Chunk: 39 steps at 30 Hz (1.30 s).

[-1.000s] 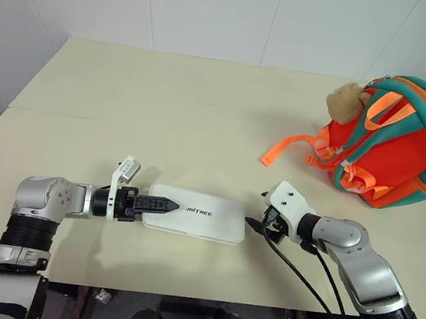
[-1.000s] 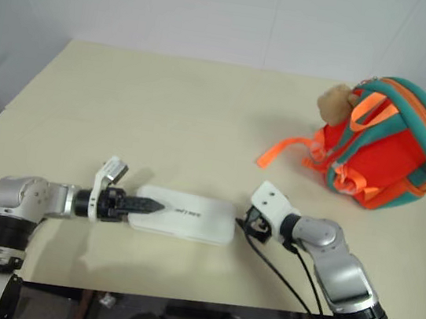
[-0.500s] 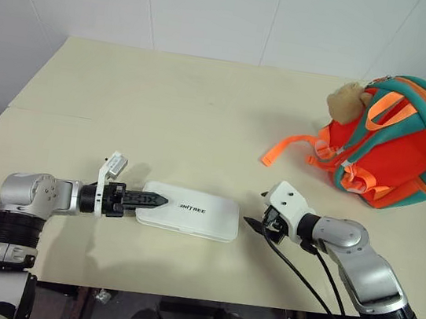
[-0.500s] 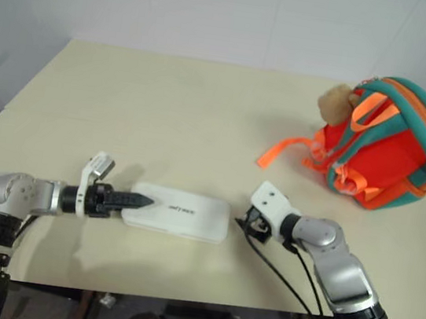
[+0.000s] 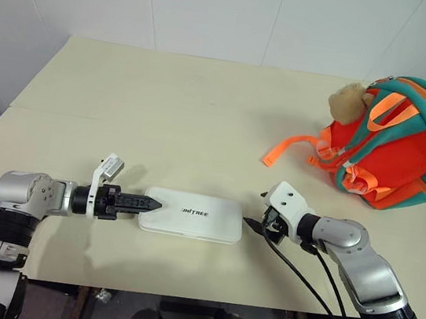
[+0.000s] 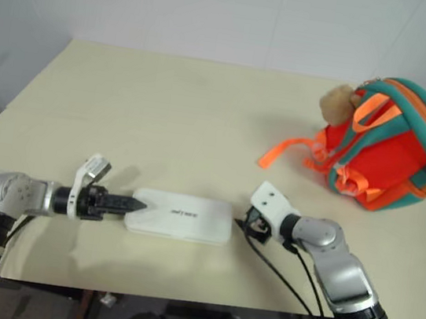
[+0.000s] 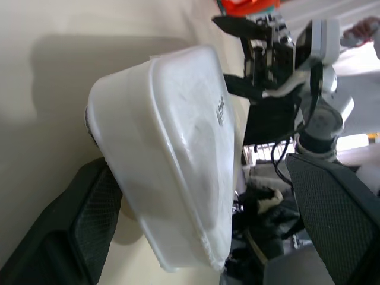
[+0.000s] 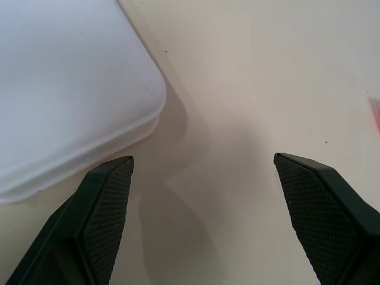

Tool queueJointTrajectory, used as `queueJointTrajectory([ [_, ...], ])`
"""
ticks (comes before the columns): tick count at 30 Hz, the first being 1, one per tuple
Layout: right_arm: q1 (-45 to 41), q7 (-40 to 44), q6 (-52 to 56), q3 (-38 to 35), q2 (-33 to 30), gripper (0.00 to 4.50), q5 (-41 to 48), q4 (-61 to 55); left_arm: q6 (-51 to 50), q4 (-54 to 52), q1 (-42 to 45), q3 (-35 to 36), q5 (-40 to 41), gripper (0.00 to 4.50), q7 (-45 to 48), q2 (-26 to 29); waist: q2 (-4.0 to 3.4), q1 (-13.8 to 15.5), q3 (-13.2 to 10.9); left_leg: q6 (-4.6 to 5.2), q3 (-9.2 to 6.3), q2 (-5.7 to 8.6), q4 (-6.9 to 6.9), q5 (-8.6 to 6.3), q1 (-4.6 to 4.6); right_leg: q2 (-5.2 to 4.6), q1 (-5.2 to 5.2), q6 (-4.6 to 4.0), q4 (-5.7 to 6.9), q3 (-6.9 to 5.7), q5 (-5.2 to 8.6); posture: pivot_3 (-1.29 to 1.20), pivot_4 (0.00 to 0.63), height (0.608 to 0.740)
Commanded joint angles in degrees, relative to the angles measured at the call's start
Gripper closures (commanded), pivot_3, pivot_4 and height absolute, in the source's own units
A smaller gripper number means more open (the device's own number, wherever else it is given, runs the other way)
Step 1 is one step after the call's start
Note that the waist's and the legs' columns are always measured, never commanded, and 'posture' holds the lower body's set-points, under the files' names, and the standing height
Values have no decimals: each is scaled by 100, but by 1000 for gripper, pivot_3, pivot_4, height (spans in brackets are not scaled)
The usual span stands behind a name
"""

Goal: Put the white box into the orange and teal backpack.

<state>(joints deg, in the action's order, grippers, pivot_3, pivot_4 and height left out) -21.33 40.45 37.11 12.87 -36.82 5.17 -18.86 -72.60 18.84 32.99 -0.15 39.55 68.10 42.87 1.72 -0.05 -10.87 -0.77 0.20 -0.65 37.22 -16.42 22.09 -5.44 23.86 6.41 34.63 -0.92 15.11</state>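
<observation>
Beige rectangular worktop. Orange and teal child's backpack, far right, upright; opening and contents not discernible. Flat white rounded plastic box, near edge, lying flat between both claws. Left claw wide, straddling one box end; right claw wide, beside the other. Step: gripping; next, clamp, lift.
</observation>
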Motion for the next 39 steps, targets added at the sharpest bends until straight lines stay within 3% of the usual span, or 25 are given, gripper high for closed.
queueJointTrajectory([
  [1, -85, 42, -115, -128, -28, 0, 15, -119, 186, 12, 162, -159, -79, 23, 235, 91, 0, -3, 0, 0, 0, 0, 1, 0, 0, 0, 0, 0, -1, 1, 0, 0, 150, 740],
  [8, -76, 24, -102, -155, -39, 0, 17, -132, 425, 299, 387, -371, -292, 23, 286, -19, 0, -3, 0, 0, 0, -1, 1, 0, 0, 2, 0, 0, 1, 0, 0, 0, 150, 740],
  [11, -68, 15, -96, -163, -38, 0, 18, -150, 468, 410, 451, -365, -333, 589, 238, -119, 0, -5, 0, 0, 1, 0, 0, 0, 0, 2, 0, 0, 2, 1, 0, 0, 150, 740],
  [18, -66, 22, -103, -192, -57, 0, 21, -148, 522, 627, 556, -402, -462, 2710, 259, -214, 0, -4, 0, 0, 1, 0, 0, 0, 2, 4, 1, 1, 9, -1, 0, 0, 150, 740],
  [20, -71, 24, -110, -197, -59, 0, 17, -136, 531, 653, 569, -432, -508, 3087, 278, -231, 1, -4, 0, 0, 1, 0, 4, 0, 0, 3, -2, 1, 9, -1, 0, 0, 150, 740],
  [30, -100, 46, -134, -225, -63, 0, 2, -115, 381, 399, 608, -163, -353, 3168, 167, -298, 1, -2, 0, 0, -1, 0, 11, 0, -2, 2, -3, 1, 8, 1, 0, 0, 150, 740],
  [39, -104, 39, 29, -690, -216, 0, 171, -212, -300, 638, 923, 877, -25, 3168, -656, -422, 1, -18, 0, 0, -2, -1, 7, 0, 0, 4, -1, 3, 15, 0, -2, 0, 150, 740],
])
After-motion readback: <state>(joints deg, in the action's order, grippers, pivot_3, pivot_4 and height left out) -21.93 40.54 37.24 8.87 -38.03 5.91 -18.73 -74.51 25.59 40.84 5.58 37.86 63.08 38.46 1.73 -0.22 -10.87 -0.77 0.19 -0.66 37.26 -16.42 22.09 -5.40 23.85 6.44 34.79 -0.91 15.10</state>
